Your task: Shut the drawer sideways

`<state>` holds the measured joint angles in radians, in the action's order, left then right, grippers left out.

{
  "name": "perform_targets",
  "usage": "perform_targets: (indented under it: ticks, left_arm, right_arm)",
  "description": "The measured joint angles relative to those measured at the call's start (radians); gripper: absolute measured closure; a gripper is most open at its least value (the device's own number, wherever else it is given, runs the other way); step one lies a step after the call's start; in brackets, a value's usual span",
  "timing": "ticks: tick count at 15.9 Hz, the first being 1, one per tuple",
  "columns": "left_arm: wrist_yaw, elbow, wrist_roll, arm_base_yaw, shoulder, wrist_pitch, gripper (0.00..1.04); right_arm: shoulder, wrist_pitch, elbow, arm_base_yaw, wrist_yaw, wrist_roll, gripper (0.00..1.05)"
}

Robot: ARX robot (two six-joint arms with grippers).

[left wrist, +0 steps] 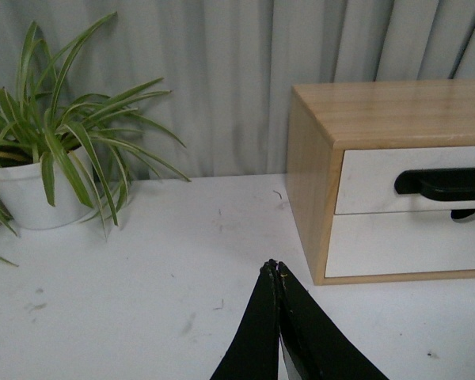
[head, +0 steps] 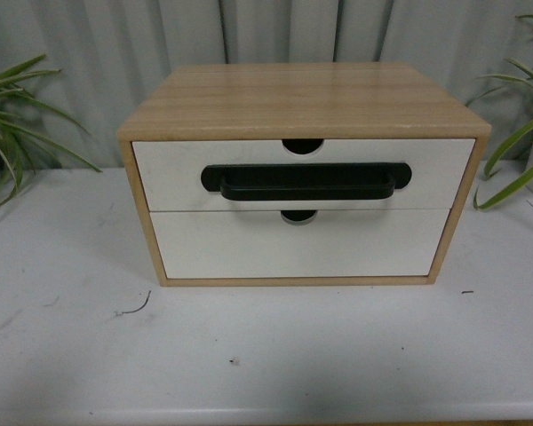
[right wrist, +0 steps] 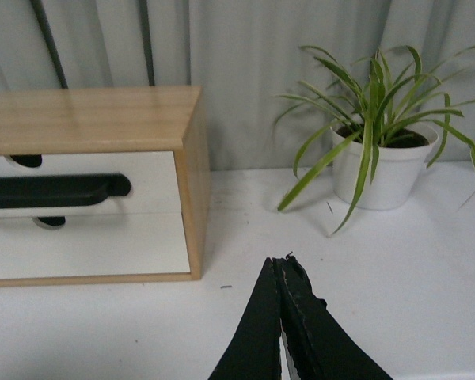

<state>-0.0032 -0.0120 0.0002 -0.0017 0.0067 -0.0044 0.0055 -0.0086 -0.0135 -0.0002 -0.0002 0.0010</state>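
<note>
A light wood cabinet (head: 302, 98) stands in the middle of a white table (head: 71, 346), in front of a pale curtain (head: 98, 53). The drawer (head: 169, 173) with the long black handle (head: 306, 181) sits in the upper slot of the cabinet, its white front about level with the cabinet's front edge, so it looks pushed in; a half-round notch cuts into its top edge. Below it is a second white drawer front (head: 302, 248) with no handle and a notch of its own. Neither arm shows in the front view. In the left wrist view the left claw (left wrist: 275, 267) hangs low over the bare table, off the cabinet's left side and apart from it, pointing toward the back; its two black fingers (left wrist: 257, 332) are pressed tip to tip with nothing between them. In the right wrist view the right claw (right wrist: 282, 261) hangs the same way off the cabinet's right side, clear of it, its tips meeting and gripping nothing. A leafy plant in a white pot (left wrist: 24, 194) stands at the back on the left side, and another plant in a white pot (right wrist: 384, 174) stands at the back on the right side, both well apart from the claws.
</note>
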Motion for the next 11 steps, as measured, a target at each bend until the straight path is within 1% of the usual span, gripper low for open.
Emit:
perform_targets:
  ticks: [7,8,9,11]
  left_arm:
    - [0.003,0.000,0.000,0.000,0.000,0.001,1.03]
    - [0.003,0.000,0.000,0.000,0.000,0.001,1.03]
    - [0.003,0.000,0.000,0.000,0.000,0.001,0.90]
    - [0.003,0.000,0.000,0.000,0.000,0.001,0.72]
  right_arm:
    - [-0.002,0.005,0.000,0.000,0.000,-0.001,1.03]
    - [-0.002,0.005,0.000,0.000,0.000,-0.002,1.00]
    - [-0.002,0.005,0.000,0.000,0.000,-0.002,0.87]
    - [-0.002,0.005,0.000,0.000,0.000,-0.002,0.69]
